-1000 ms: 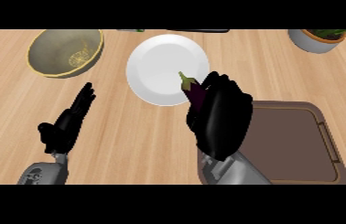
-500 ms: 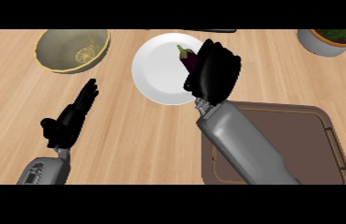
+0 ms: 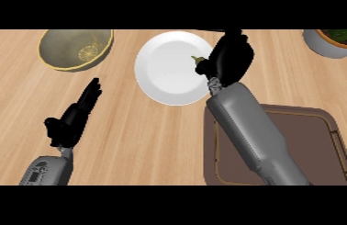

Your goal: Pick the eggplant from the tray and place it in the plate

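- Two hands show over the wooden counter (image 3: 136,141).
- Right hand (image 3: 232,56): fingers curled round the eggplant (image 3: 198,60), held over the right rim of the white plate (image 3: 166,72); only the green stem end shows.
- Left hand (image 3: 76,114): fingers straight, resting at lower left.
- Brown tray (image 3: 305,141): lower right, beneath the right forearm.

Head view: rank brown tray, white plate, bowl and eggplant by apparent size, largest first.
1. brown tray, partly covered by the forearm.
2. white plate.
3. bowl.
4. eggplant, unsure: the right hand hides most of it; only its stem end shows.
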{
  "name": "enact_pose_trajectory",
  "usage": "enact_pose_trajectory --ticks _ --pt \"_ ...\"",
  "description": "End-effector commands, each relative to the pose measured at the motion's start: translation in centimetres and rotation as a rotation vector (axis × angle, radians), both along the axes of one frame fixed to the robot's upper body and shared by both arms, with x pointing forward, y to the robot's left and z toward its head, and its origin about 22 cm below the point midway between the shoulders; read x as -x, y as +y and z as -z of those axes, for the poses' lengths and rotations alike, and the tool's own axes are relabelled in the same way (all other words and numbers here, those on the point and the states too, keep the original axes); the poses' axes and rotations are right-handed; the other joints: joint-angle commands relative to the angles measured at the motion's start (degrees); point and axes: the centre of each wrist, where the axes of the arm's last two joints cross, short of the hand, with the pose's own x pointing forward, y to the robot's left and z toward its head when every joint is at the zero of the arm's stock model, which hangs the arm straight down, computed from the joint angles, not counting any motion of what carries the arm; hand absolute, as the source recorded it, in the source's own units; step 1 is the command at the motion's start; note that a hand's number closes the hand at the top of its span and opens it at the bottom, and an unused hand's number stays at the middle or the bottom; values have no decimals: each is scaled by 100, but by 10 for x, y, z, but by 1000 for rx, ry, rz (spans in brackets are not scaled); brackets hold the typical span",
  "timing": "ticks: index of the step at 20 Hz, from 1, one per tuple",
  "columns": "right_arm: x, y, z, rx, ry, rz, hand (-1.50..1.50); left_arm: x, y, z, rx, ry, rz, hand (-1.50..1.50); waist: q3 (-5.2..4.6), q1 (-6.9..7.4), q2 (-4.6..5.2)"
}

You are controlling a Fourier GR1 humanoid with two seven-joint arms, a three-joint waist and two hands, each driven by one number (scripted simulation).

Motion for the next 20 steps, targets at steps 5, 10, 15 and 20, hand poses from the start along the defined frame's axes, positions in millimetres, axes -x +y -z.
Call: enact_pose_trajectory --ticks 5,10,15,20 --pt "-14 -3 -7 -314 -222 152 -150 -6 -2 -1 -9 0 -1 0 0 -51 -26" --pt "-12 -19 -4 -449 -415 174 -150 0 11 -2 -19 21 -24 0 8 -136 -114" --pt "8 -29 31 -579 -542 155 -150 7 4 12 2 39 -41 0 6 -316 -160" --pt "51 -23 84 -601 -548 103 -150 22 21 16 -11 39 -85 0 -3 -547 -225"
